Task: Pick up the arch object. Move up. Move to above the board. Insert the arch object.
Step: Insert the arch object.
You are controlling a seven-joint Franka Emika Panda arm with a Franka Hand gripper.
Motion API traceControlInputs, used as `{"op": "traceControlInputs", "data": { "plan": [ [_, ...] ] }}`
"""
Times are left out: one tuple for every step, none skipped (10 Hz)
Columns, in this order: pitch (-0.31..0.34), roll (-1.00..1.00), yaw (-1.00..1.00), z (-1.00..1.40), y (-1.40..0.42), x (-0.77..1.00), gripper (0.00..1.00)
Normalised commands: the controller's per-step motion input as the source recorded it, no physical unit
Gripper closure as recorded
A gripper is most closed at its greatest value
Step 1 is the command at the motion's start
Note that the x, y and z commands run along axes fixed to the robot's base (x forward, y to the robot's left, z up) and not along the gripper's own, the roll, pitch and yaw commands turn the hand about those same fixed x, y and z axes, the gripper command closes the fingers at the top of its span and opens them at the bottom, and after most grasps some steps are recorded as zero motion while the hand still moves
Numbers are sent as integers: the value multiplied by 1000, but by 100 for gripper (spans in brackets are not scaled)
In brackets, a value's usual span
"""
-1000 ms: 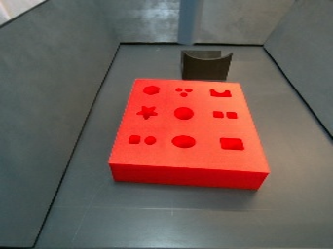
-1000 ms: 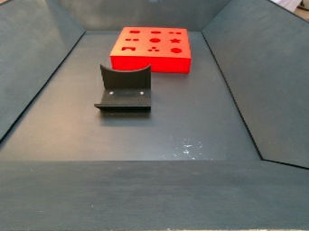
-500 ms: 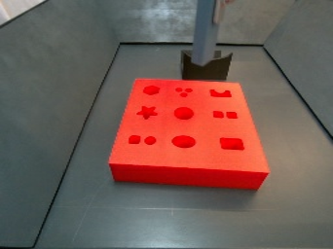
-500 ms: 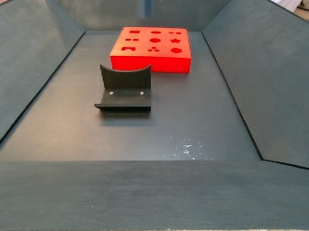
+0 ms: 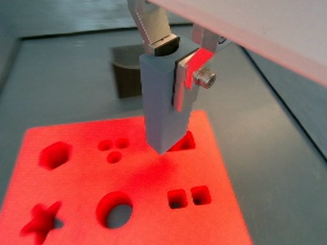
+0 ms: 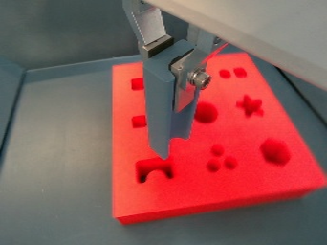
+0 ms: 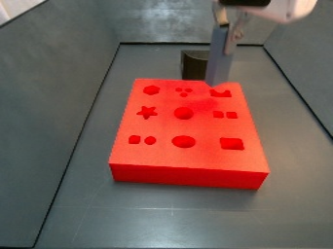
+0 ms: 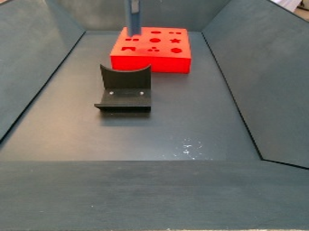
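In both wrist views the gripper (image 5: 174, 59) points straight down over the far right part of the board (image 5: 217, 206), its 2 silver fingers (image 6: 149, 29) clamped on the arch object (image 6: 163, 100), which hangs below them upright and edge-on. In a side view the gripper (image 7: 229, 21) sits high near the top edge, only its white housing and the fingers' lower part showing.
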Motion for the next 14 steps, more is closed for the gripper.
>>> {"op": "traceControlInputs", "data": {
  "plan": [
    [0, 40, -903, -480, 34, 329, 100],
    [0, 37, -903, -477, 37, 326, 100],
    [0, 36, -903, -474, 37, 326, 100],
    [-10, 9, -937, -460, 34, 254, 100],
    [-44, 0, -980, -366, 51, 123, 100],
    [24, 0, -903, -289, 86, 0, 100],
    [104, 0, -866, -249, 77, -71, 100],
    [130, 0, -666, -203, 251, -231, 100],
    [67, 0, -294, -160, 243, -246, 100],
    [51, 0, -51, -194, 257, -331, 100],
    [17, 0, -226, -231, 217, 0, 100],
    [0, 0, -611, -280, 0, 283, 100],
    [-3, -30, -694, -286, -6, 280, 100],
    [-19, -27, -517, -234, -137, 60, 100]
  ]
}}
